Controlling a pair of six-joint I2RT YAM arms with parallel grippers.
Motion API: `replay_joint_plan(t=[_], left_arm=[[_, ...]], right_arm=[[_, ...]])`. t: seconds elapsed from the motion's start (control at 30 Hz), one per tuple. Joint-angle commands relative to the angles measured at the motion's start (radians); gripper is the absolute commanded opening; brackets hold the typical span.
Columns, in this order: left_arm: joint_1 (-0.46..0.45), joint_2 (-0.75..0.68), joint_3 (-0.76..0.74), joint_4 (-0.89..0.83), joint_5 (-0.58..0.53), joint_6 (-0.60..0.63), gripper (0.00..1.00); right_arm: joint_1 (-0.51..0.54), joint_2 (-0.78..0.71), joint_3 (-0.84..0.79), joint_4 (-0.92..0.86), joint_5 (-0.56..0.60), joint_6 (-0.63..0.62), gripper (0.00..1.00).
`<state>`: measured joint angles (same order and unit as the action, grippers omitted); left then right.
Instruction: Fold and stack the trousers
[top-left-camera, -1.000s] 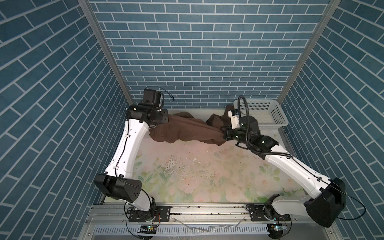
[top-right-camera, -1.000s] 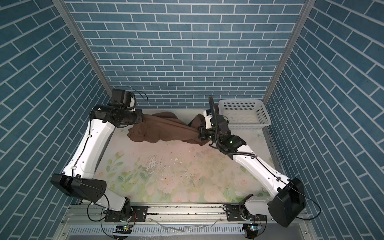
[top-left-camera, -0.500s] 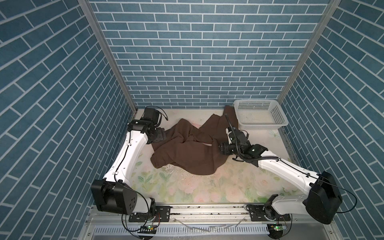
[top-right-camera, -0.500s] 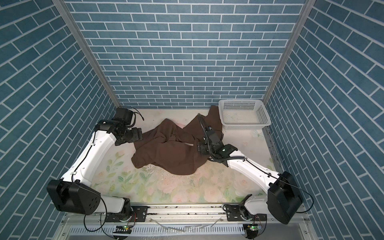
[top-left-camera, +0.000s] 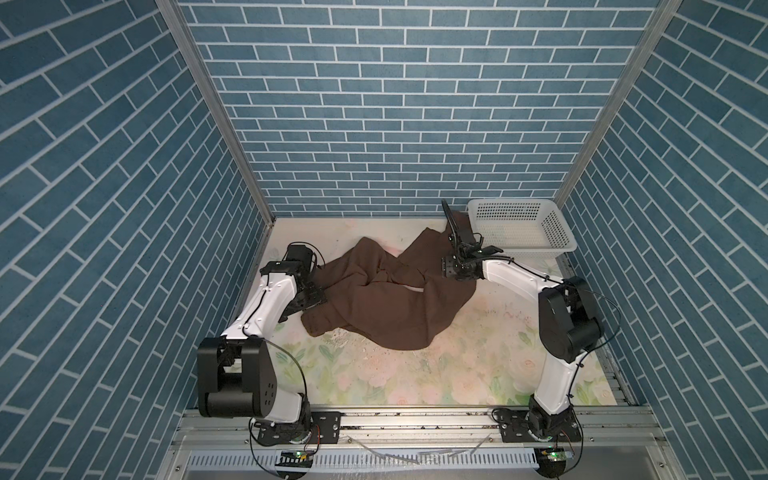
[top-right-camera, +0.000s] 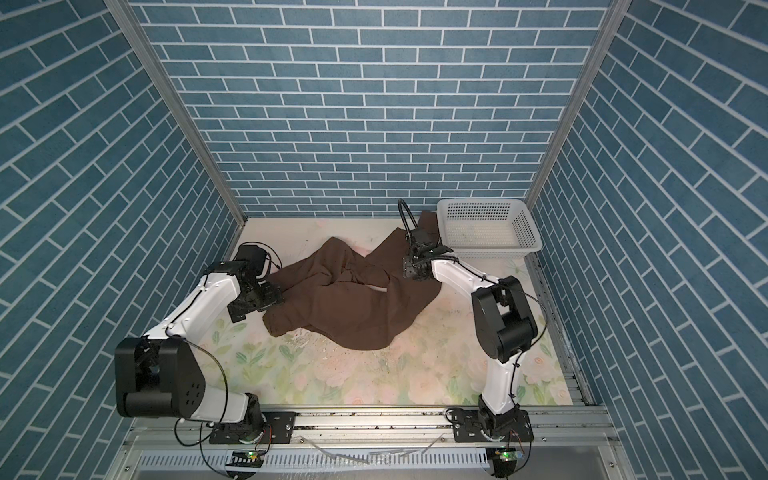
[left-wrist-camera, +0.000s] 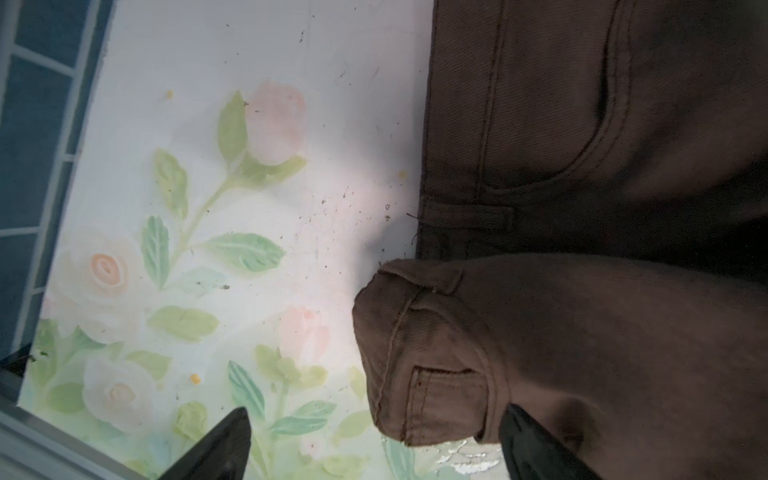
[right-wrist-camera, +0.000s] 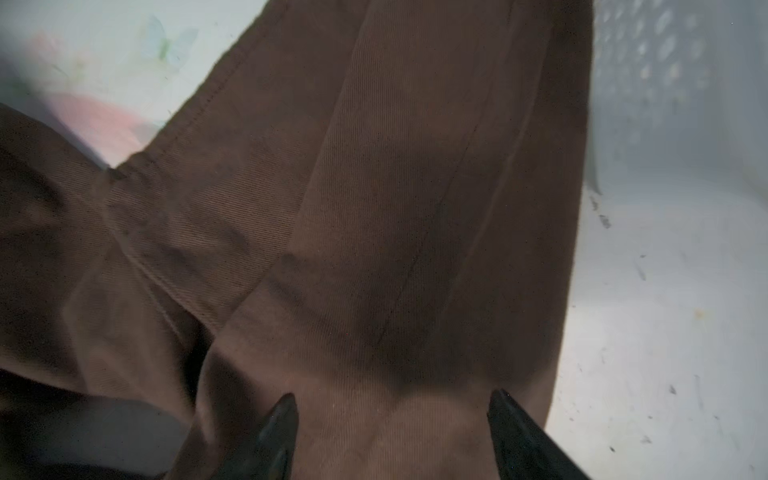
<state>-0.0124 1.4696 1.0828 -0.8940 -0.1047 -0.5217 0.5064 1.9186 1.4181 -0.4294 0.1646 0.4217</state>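
One pair of trousers (top-left-camera: 386, 299) lies rumpled across the far half of the floral mat (top-left-camera: 415, 374), between the two arms. One leg runs back to end just beside the white basket (top-left-camera: 557, 232), and whether it touches the basket cannot be told. The waist end is at the left, where the wrist view shows a turned-over waistband corner (left-wrist-camera: 399, 299), a belt loop (left-wrist-camera: 449, 386) and a curved pocket (left-wrist-camera: 582, 137). The left gripper (left-wrist-camera: 374, 409) stands spread wide with that corner lying between its fingers, gripping nothing. The right gripper (right-wrist-camera: 393, 395) is likewise parted above a leg panel, the cloth flat beneath it and not pinched. The fabric looks like a soft twill of middling weight: it will probably drape and sag from any hold, drag over the mat rather than slide cleanly, and keep its creases, but it is in no way fragile. The waistband and stitched seams (right-wrist-camera: 199, 112) are the thickest, firmest parts, so the best holds seem to be the two waistband corners, or a hem edge on each leg, pinched through all layers. No brand, tag or writing can be read in any view, and the basket holds no clothing that can be seen.
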Motion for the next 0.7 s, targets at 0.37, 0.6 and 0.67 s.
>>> replay_joint_plan(t=[0.37, 0.6, 0.67], left_arm=[[0.012, 0.17, -0.09, 0.206, 0.121, -0.063, 0.58], [0.029, 0.203, -0.031, 0.184, 0.113, -0.074, 0.18], [0.051, 0.209, 0.009, 0.156, 0.105, -0.068, 0.05]], right_arm=[[-0.078, 0.147, 0.172, -0.088, -0.055, 0.096, 0.34], [-0.087, 0.183, 0.278, -0.161, -0.091, 0.024, 0.05], [-0.089, 0.179, 0.3, -0.177, -0.106, 0.02, 0.0]])
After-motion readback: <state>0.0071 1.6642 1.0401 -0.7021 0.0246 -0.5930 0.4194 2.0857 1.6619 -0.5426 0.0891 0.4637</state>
